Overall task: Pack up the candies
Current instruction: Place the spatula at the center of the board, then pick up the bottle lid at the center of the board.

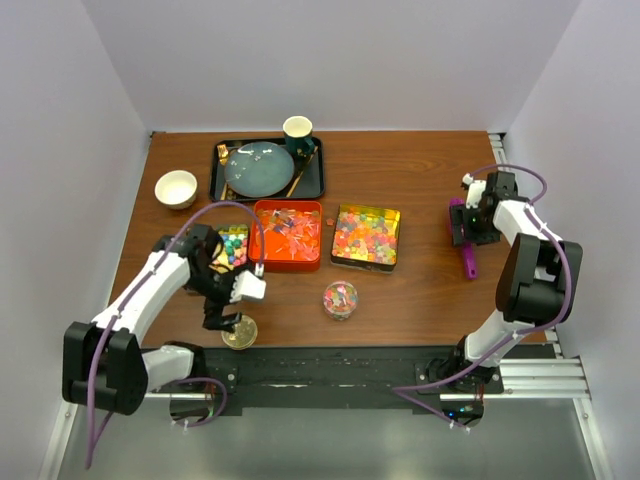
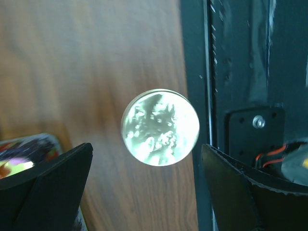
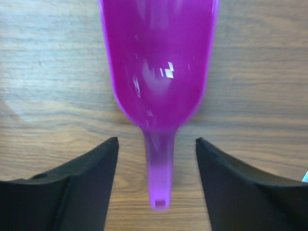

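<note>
Brown worktop (image 1: pixel 420 180), candies (image 1: pixel 366 236) heaped in centre trays (image 1: pixel 288 268), left fingers (image 2: pixel 53 183) wide over the gold lid (image 2: pixel 160 127), right fingers (image 3: pixel 82 183) parted astride the purple scoop (image 3: pixel 159 72) handle, so closing there to scoop looks next.

The candies (image 1: pixel 366 238) in three boxes (image 1: pixel 287 268) block the frame's centre, a small jar (image 1: pixel 340 299) just below. Bare wood lies open between the rightmost box and the purple scoop (image 1: pixel 466 250) at right. A black tray (image 1: pixel 314 182), bowl (image 1: pixel 177 188) and cup (image 1: pixel 298 132) crowd the upper left; a gold lid (image 1: pixel 241 335) sits lower left.
</note>
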`<state>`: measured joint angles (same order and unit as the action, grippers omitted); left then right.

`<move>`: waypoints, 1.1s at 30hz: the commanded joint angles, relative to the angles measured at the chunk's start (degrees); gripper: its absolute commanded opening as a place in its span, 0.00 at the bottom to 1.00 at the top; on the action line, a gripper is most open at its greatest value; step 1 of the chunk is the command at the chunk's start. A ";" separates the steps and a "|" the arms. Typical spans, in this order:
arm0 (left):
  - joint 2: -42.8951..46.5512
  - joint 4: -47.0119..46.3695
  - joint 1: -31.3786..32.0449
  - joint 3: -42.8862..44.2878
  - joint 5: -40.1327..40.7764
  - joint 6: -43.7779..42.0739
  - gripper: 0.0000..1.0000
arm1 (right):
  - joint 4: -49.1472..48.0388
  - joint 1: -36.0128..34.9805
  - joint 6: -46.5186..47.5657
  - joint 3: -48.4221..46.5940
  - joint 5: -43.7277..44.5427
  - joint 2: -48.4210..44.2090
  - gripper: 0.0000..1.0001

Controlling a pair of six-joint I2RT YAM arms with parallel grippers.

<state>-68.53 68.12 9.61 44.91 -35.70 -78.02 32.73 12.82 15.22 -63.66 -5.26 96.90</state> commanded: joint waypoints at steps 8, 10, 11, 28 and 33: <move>2.96 -3.95 6.47 -9.13 10.73 -14.97 1.00 | 1.11 0.19 -3.97 -0.86 -3.71 -7.25 0.79; 2.53 -5.09 7.17 -9.48 11.62 -14.80 1.00 | 1.11 0.19 -3.80 -0.15 -3.71 -8.74 0.80; 2.44 -6.75 7.53 -9.92 12.58 -14.88 1.00 | 1.02 0.19 -3.71 0.46 -3.71 -9.44 0.80; 3.58 -17.32 17.55 -14.67 13.12 -5.30 1.00 | 1.90 0.19 -2.92 5.21 -4.76 -16.39 0.81; 3.41 -17.32 17.99 -14.85 11.80 -4.87 0.98 | 2.34 0.19 -2.74 5.30 -5.03 -17.27 0.81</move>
<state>-65.34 52.90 26.85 30.94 -20.64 -84.53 34.74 12.82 12.56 -58.57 -8.73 81.84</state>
